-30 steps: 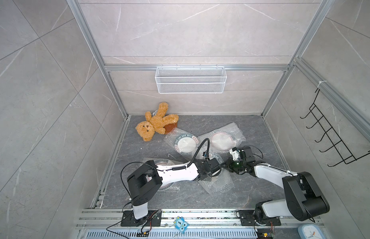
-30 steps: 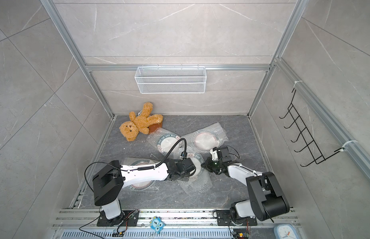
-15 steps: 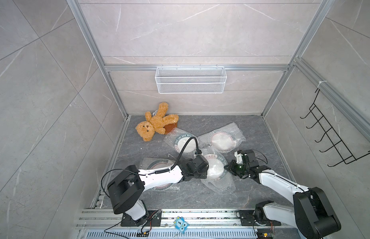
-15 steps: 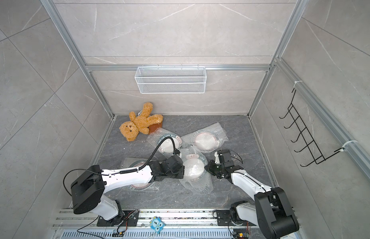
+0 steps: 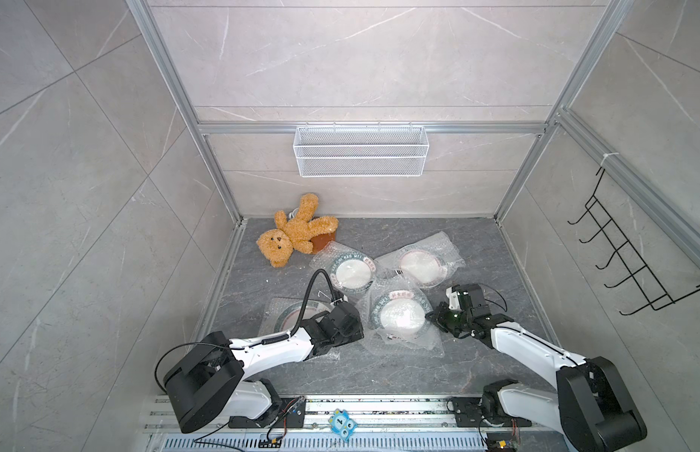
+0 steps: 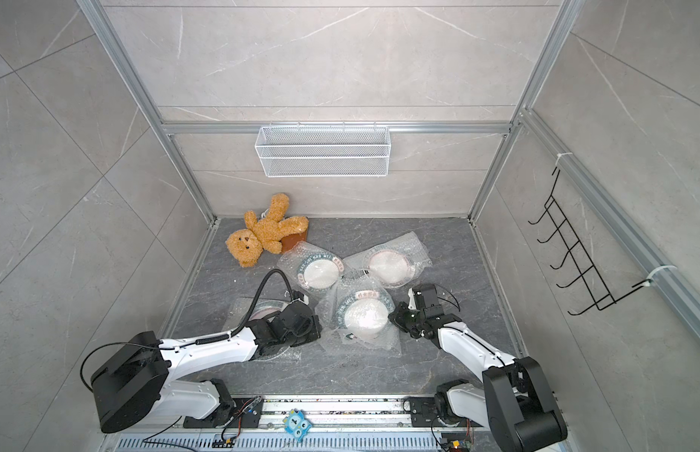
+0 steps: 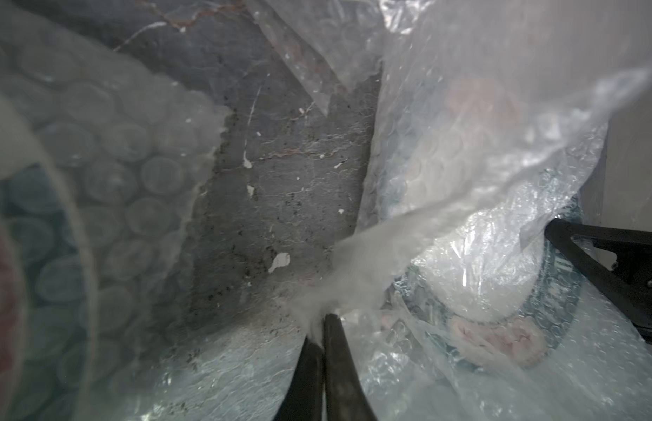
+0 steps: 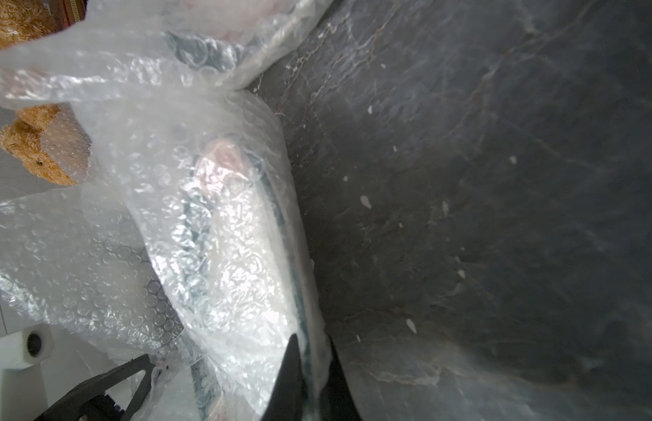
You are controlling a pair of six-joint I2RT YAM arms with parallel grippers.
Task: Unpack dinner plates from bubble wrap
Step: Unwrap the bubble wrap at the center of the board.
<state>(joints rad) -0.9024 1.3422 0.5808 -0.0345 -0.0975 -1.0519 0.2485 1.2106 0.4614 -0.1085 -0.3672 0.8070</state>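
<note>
1. The middle dinner plate [image 5: 401, 315] lies inside its bubble-wrap pouch [image 5: 405, 352] at the lower centre of both top views, between the two grippers.
2. The left gripper [image 7: 322, 322] is clamped tight on a gathered fold of the pouch alone. No plate rim shows between its jaws.
3. The right gripper [image 8: 310, 344] is almost fully closed and pinches the plate's green rim through the film.
4. The step in hand looks like drawing film and plate apart. The left arm should pull its fold toward the left of the frame, low and steady, while the right anchors the plate.
5. The right pinch traps film too, so the pouch may stretch instead of sliding. I cannot tell which edge is the open mouth.
6. The pouch's upper edge overlaps the neighbouring wrapped plate [image 5: 352, 272], so a gentle pull avoids dragging it.
</note>
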